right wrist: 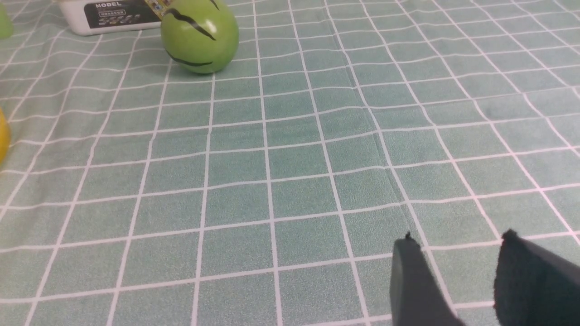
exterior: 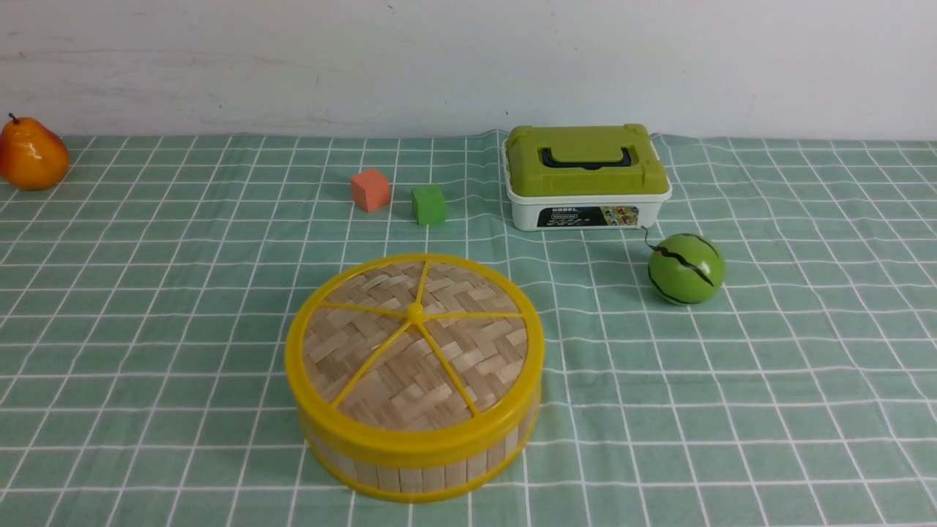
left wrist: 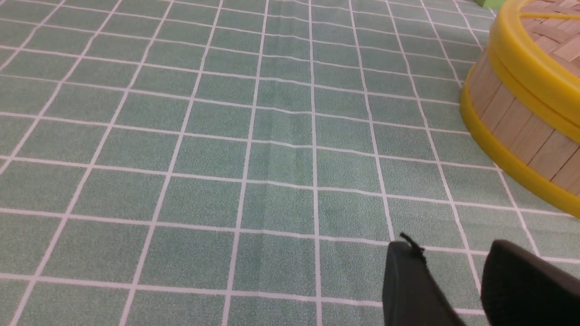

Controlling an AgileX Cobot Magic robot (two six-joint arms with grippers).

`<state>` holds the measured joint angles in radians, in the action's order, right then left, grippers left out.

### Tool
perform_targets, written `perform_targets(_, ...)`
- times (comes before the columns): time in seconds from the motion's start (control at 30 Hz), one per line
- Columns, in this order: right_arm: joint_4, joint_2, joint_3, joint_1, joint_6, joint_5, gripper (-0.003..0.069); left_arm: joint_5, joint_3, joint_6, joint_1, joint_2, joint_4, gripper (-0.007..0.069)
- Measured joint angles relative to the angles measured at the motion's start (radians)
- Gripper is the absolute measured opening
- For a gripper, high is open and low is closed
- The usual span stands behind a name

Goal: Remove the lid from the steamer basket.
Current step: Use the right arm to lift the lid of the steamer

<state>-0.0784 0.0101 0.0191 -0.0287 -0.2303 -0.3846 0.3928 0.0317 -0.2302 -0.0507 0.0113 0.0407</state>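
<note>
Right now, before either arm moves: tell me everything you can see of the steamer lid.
The lid is a flat round disc of woven, light, bamboo-looking strips inside a thick yellow plastic-looking rim. Five thin yellow spokes meet at a small centre knob. It sits level and closed on the steamer basket, near the front middle of the green checked cloth. Only the basket touches it; nothing grips it.

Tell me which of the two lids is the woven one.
The round lid on the steamer basket, nearest the robot: woven bamboo, yellow rim and spokes. The green lid on the white box is rectangular with a handle.
</note>
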Motion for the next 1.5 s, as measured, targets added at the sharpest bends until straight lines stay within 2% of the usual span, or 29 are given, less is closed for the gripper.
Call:
perform_targets(0.13,0.146,0.0,0.0,0.0,-0.089,0.012,0.0241,0.0,0.0,0.0,0.0,0.0,0.0,0.0239)
perform_targets(0.2,0.281,0.0,0.003,0.0,-0.19,0.026,0.0241,0.0,0.0,0.0,0.0,0.0,0.0,0.0239)
perform_targets(0.33,0.644,0.0,0.007,0.0,-0.417,0.044,0.0241,0.0,0.0,0.0,0.0,0.0,0.0,0.0239)
perform_targets(0.37,0.679,0.0,0.007,0.0,-0.439,0.05,0.0241,0.0,0.0,0.0,0.0,0.0,0.0,0.0239)
perform_targets(0.73,0.628,0.0,0.007,0.0,-0.376,0.094,0.0241,0.0,0.0,0.0,0.0,0.0,0.0,0.0239)
perform_targets(0.8,0.627,0.0,0.007,0.0,-0.345,0.108,0.0241,0.0,0.0,0.0,0.0,0.0,0.0,0.0239)
perform_targets(0.9,0.601,0.0,-0.038,0.0,-0.192,0.063,0.0234,0.0,0.0,0.0,0.0,0.0,0.0,0.0239)
perform_targets(0.93,0.596,-0.001,-0.051,0.0,-0.181,0.051,0.0232,0.0,0.0,0.0,0.0,0.0,0.0,0.0239)
perform_targets(1.03,0.517,-0.091,-0.219,0.0,0.012,-0.079,0.015,0.0,0.0,0.0,0.0,0.0,0.0,0.0239)
perform_targets(1.1,0.436,-0.225,-0.366,0.0,0.143,-0.204,0.0057,0.0,0.0,0.0,0.0,0.0,0.0,0.0239)
perform_targets(1.13,0.43,-0.238,-0.38,0.0,0.153,-0.204,0.0057,0.0,0.0,0.0,0.0,0.0,0.0,0.0239)
perform_targets(1.2,0.37,-0.407,-0.544,0.0,0.264,-0.346,-0.0005,0.0,0.0,0.0,0.0,0.0,0.0,0.0239)
perform_targets(1.3,0.362,-0.602,-0.738,0.004,0.381,-0.479,-0.0021,0.0,0.0,0.0,0.0,0.0,0.0,0.0239)
perform_targets(1.4,0.382,-0.76,-0.888,0.058,0.47,-0.579,-0.0021,0.0,0.0,0.0,0.0,0.0,0.0,0.0239)
perform_targets(1.43,0.39,-0.849,-0.975,0.116,0.504,-0.641,-0.0016,0.0,0.0,0.0,0.0,0.0,0.0,0.0239)
perform_targets(1.47,0.39,-0.849,-0.985,0.116,0.508,-0.649,-0.0015,0.0,0.0,0.0,0.0,0.0,0.0,0.0239)
perform_targets(1.5,0.383,-0.927,-1.047,0.178,0.525,-0.69,-0.0012,0.0,0.0,0.0,0.0,0.0,0.0,0.0239)
